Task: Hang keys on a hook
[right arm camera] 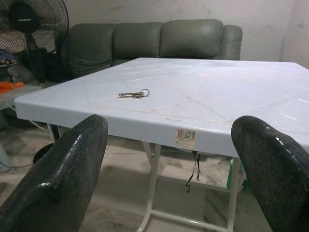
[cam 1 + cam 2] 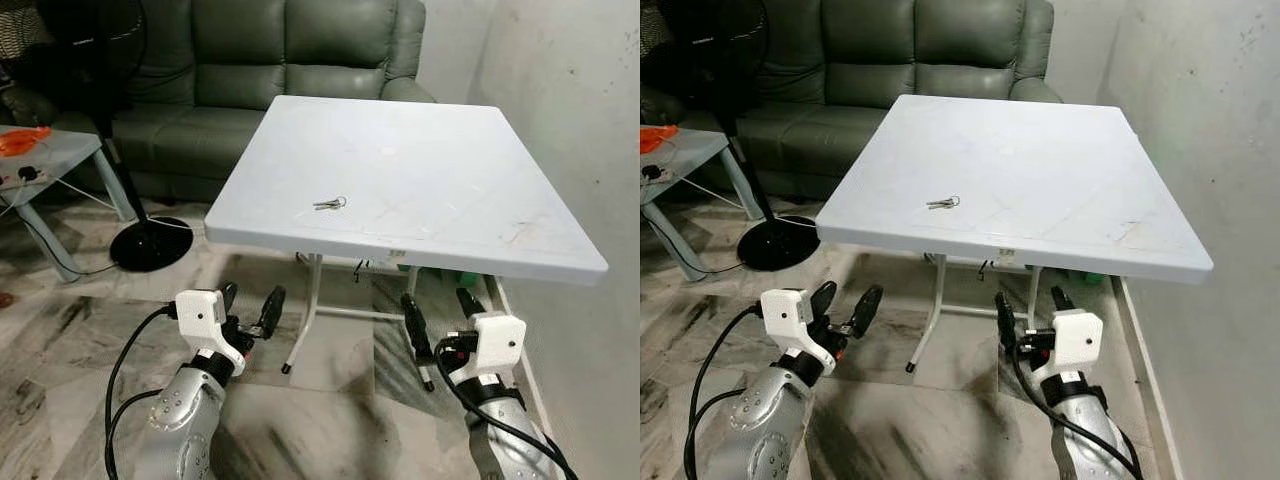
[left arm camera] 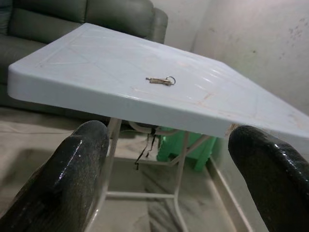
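Both jaws stand wide open and empty: left gripper (image 2: 250, 308) at 7 o'clock, right gripper (image 2: 438, 320) at 5 o'clock, in front of the pale blue square plastic table (image 2: 480, 215). The small metal keys (image 2: 329, 204) lie near its front edge, at 12 o'clock. I think the arm should reach forward first, then pinch the ring.

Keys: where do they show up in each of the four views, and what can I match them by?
Left eye view: keys near the white table's front edge, left of middle.
Right eye view: same spot.
Left wrist view: on the tabletop, above the gap between the fingers.
Right wrist view: toward the table's fan-side corner.
Shared landmark: green sofa behind the table.
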